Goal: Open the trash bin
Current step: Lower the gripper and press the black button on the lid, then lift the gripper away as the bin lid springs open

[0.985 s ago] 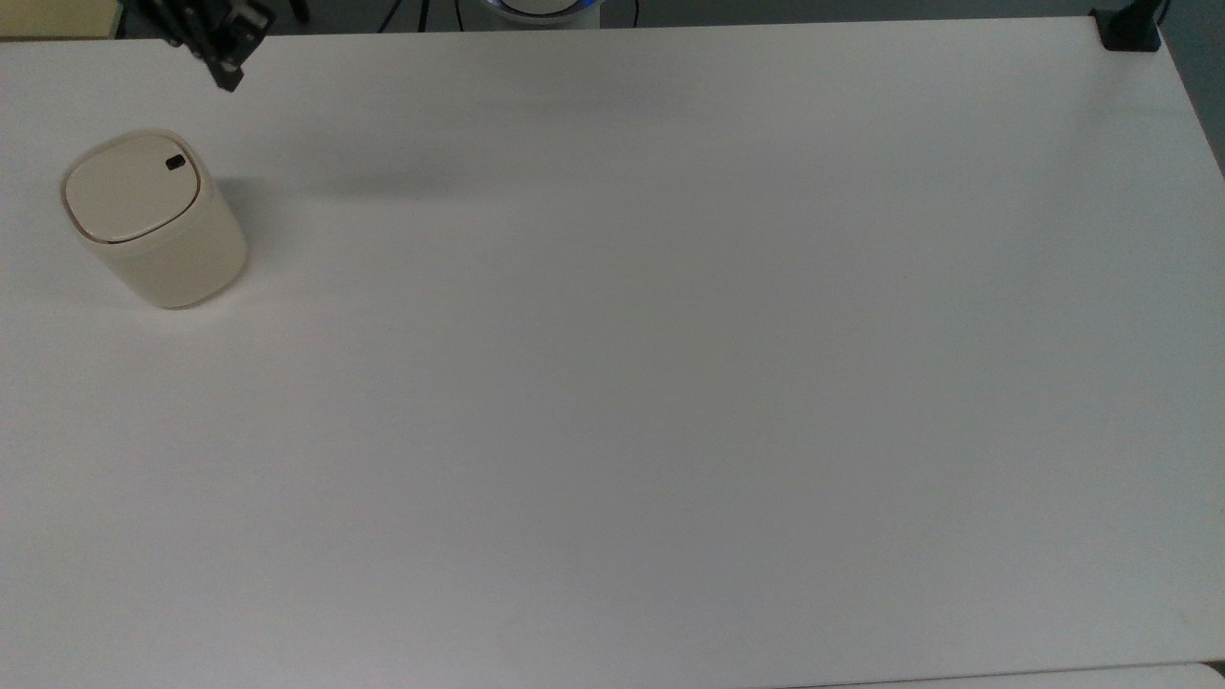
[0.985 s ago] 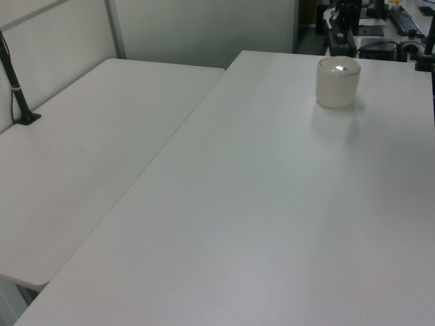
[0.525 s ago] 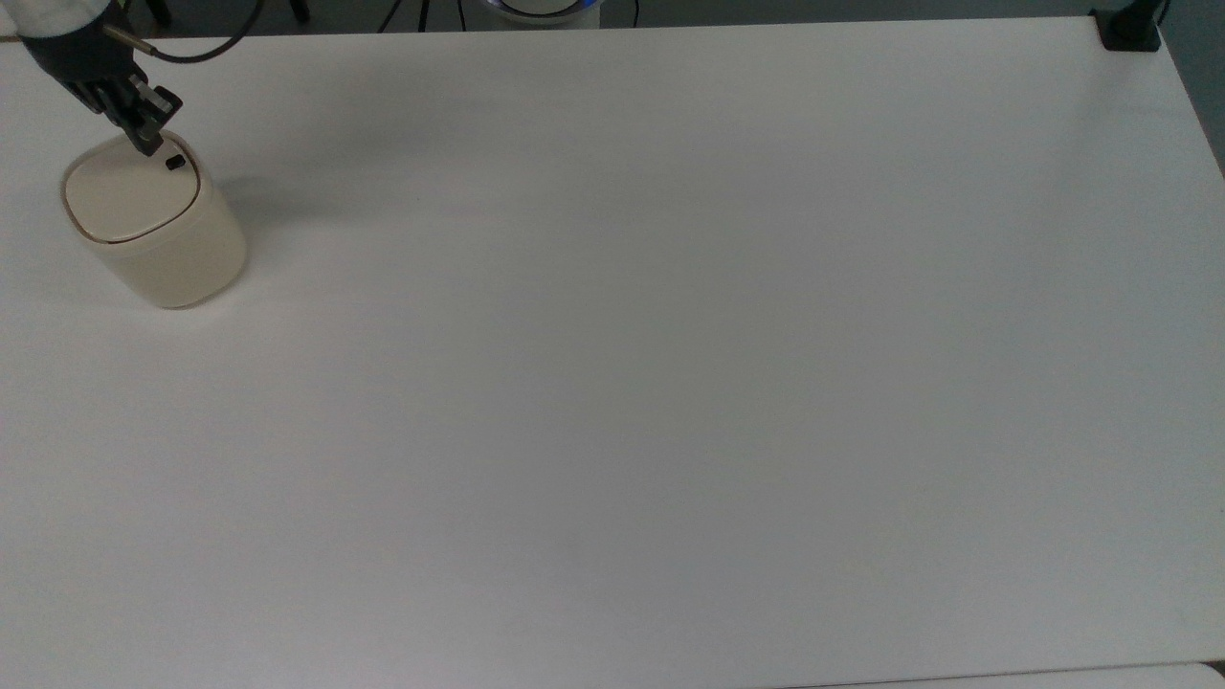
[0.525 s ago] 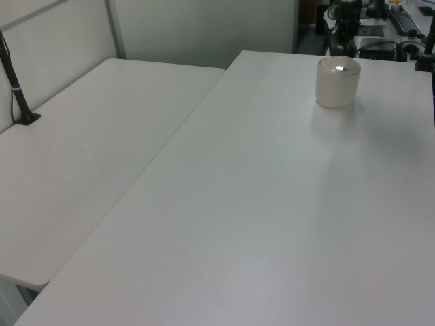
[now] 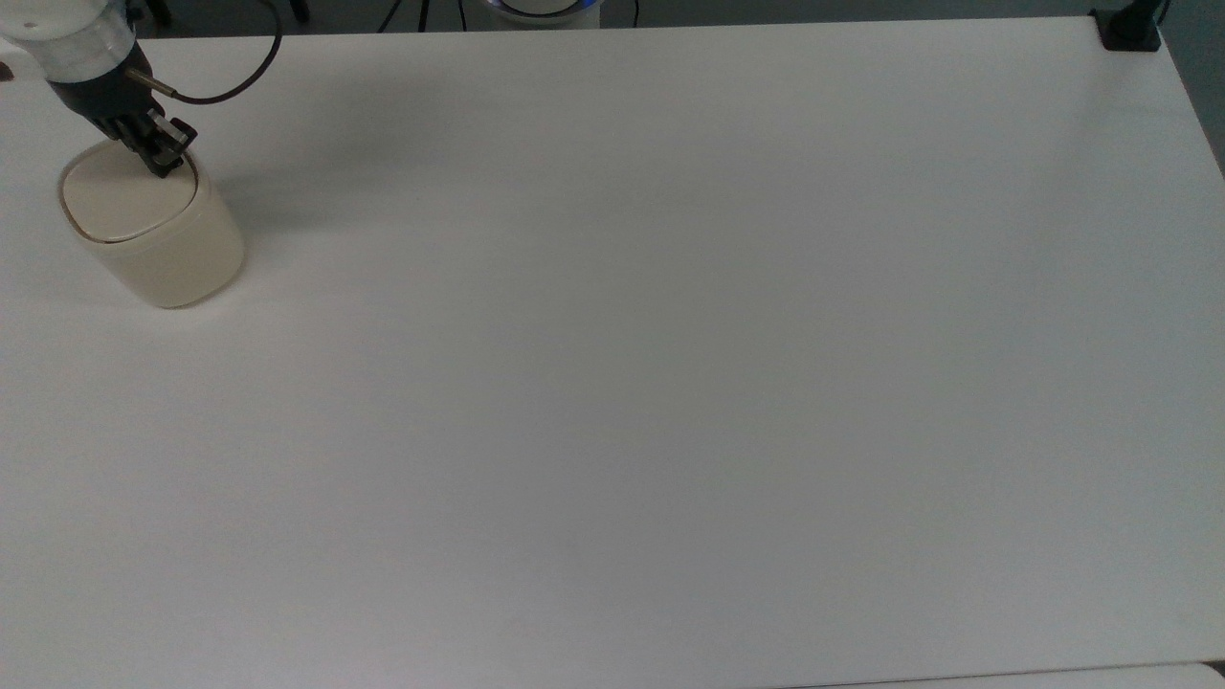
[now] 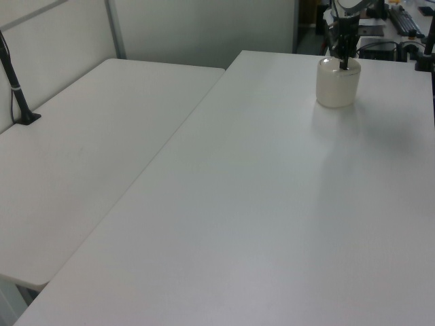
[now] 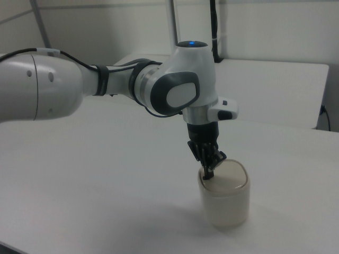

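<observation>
Soft, even overhead light falls on the matte white tabletop (image 5: 670, 383), which looks greyish and slightly dim in the top view, with no hard glare. The small cream-beige plastic trash bin (image 5: 153, 230) casts a faint, diffuse shadow toward the top view's right. The left view is slightly soft, and its far background is blurred.

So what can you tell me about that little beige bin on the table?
The trash bin is a small cream-beige container that looks like smooth plastic, a rounded-square cylinder standing upright on the white table, near the top view's upper left corner. Its flat lid is down, outlined by a thin dark seam. The robot's black pincer comes down from above with its tips on the lid near the rim.
</observation>
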Motion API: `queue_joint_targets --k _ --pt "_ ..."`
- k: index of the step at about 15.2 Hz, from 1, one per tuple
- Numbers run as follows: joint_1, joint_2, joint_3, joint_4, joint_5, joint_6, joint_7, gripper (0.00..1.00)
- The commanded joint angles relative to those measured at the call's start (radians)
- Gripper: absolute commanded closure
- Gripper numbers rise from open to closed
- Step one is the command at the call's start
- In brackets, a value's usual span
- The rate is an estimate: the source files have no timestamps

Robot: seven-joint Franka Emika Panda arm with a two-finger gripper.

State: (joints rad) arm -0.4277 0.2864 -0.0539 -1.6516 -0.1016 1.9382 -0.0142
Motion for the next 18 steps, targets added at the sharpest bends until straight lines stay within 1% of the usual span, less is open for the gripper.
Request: queue_joint_targets --k 1,3,5,7,12,18 --pt "0.0 -0.038 0.006 -0.036 -0.012 0.021 0.019 1.0" --pt "0.024 -0.073 0.019 -0.002 -0.009 -0.046 0.01 1.0" --pt "0.104 -0.072 0.022 0.071 -0.009 -0.157 0.005 1.0" --pt "0.179 -0.082 0.022 0.099 -0.009 -0.203 0.005 1.0" --pt "0.312 -0.154 0.023 0.098 -0.003 -0.228 -0.018 1.0" --pt "0.426 -0.225 0.022 0.09 0.0 -0.289 -0.049 1.0"
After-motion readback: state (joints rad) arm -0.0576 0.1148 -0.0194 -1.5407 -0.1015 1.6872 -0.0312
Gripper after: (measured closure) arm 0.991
